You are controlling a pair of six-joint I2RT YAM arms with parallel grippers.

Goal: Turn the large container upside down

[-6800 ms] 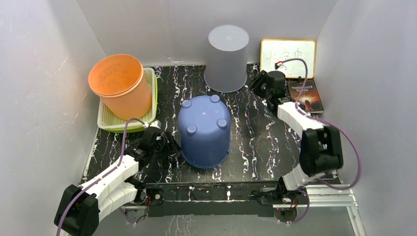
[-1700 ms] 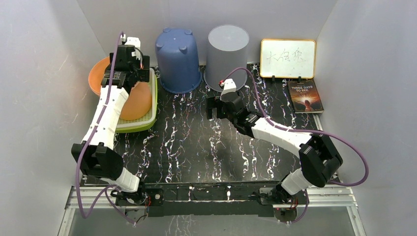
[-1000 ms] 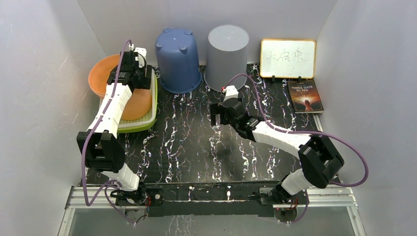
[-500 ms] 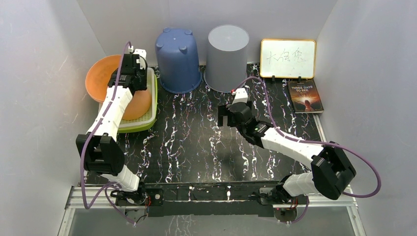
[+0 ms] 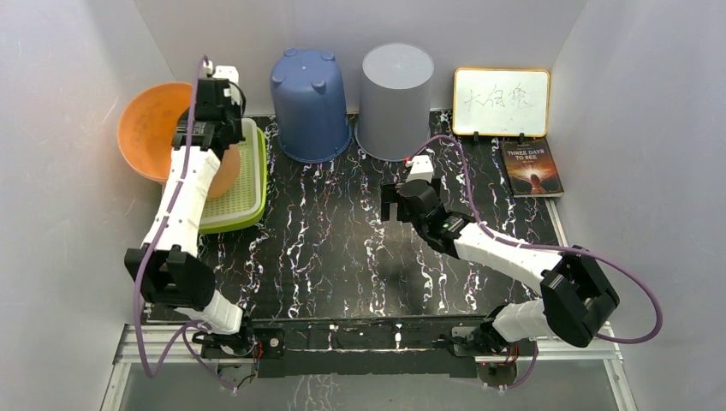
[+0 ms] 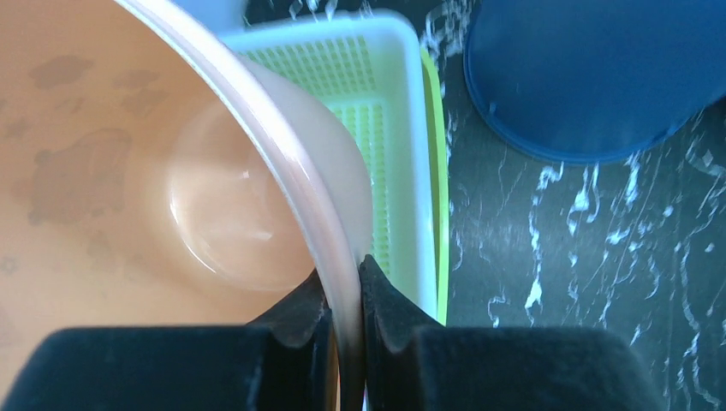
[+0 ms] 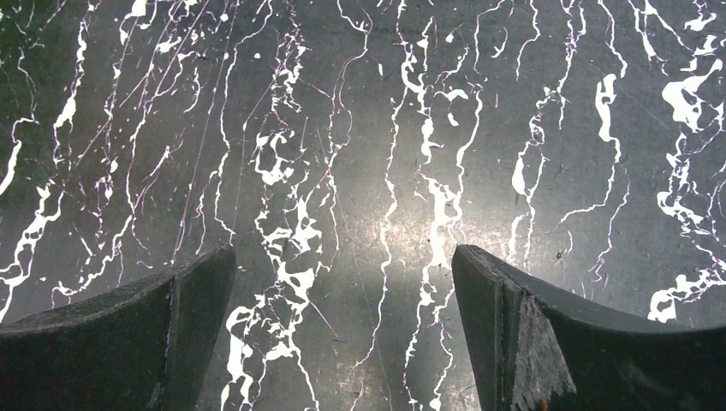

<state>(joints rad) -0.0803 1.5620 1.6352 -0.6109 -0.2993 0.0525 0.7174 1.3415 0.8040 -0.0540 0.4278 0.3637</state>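
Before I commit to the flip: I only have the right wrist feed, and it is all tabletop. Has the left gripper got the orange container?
Observer: Yes. The left gripper is shut on the rim of the orange container, one finger inside, one outside.
Operator: Is it upright?
Observer: No. From above it is tilted, mouth toward the left wall, base end over the green basket.
Operator: Anything close to my right gripper?
Observer: No. The right gripper hangs open over the black marbled table; the upturned blue container and grey container stand apart from it at the back.

Tray (image 5: 244, 184), blue tub (image 5: 308, 103), book (image 5: 531, 169) on table (image 5: 342, 248)
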